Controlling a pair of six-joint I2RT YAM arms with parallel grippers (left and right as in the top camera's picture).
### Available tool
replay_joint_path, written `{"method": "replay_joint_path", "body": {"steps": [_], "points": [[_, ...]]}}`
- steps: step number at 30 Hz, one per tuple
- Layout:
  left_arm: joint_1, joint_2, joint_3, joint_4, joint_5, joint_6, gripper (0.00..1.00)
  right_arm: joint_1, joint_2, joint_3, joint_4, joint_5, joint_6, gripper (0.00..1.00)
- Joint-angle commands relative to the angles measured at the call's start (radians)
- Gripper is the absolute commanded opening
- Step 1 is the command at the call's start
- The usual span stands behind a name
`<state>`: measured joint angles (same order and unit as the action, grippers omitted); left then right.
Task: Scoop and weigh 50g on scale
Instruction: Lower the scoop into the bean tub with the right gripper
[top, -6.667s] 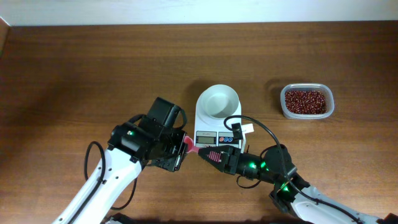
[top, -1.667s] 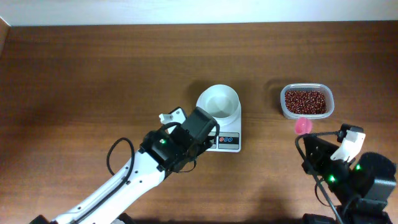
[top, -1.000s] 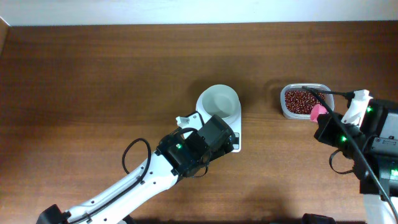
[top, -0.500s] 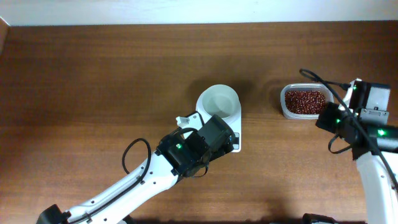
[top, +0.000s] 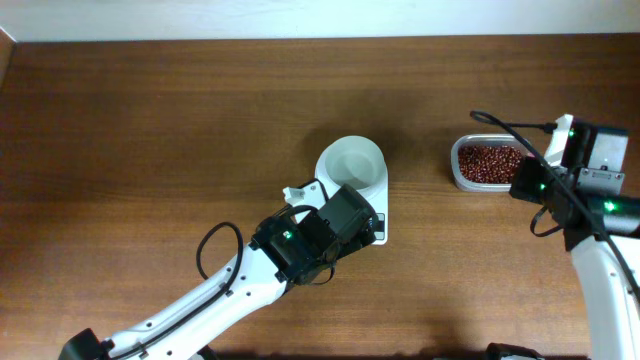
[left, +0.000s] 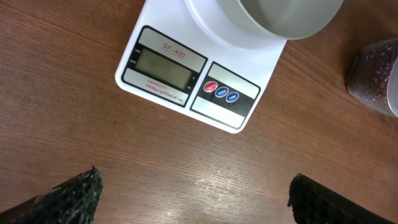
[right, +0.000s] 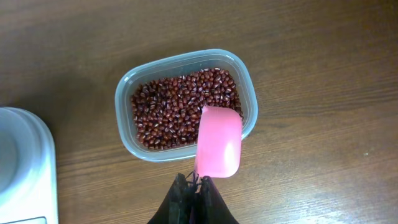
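The right gripper (right: 194, 186) is closed tight on the handle of the pink scoop (right: 219, 148). The scoop's long axis points straight ahead, and its cup is over the near rim of the clear tub (right: 122, 134) of red beans (right: 168, 112), which lie ahead and below. The scale (left: 198, 81) stands apart from the tub on its left side, and the left gripper (left: 196, 193) hovers there, wide apart.

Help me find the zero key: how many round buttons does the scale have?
3, in a row beside the display on the scale: a red button nearest the display, a blue button in the middle, a second blue button at the far end. None seem hidden.
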<state>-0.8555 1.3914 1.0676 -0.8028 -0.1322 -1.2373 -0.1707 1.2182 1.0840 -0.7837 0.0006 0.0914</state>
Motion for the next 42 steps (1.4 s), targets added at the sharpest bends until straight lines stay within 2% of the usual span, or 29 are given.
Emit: {"method": "replay_joint_path", "body": {"steps": [1,19,22,31,38,42], "points": [[-0.002,0.005,-0.002,-0.001,-0.014,0.004,0.99,-0.006,0.067,0.021,0.019,0.012,-0.033,0.04],[-0.002,0.005,-0.002,-0.001,-0.015,0.005,0.99,-0.006,0.278,0.021,0.192,-0.015,-0.067,0.04],[-0.002,0.005,-0.002,-0.001,-0.014,0.005,0.99,-0.006,0.311,0.021,0.225,-0.014,-0.123,0.04],[-0.002,0.005,-0.002,-0.001,-0.014,0.005,0.99,-0.006,0.390,0.021,0.219,-0.016,-0.140,0.04],[-0.002,0.005,-0.002,-0.001,-0.014,0.005,0.99,-0.006,0.407,0.021,0.219,-0.129,-0.135,0.04],[-0.002,0.005,-0.002,-0.001,-0.014,0.005,0.99,-0.025,0.407,0.021,0.208,-0.152,-0.064,0.04]]}}
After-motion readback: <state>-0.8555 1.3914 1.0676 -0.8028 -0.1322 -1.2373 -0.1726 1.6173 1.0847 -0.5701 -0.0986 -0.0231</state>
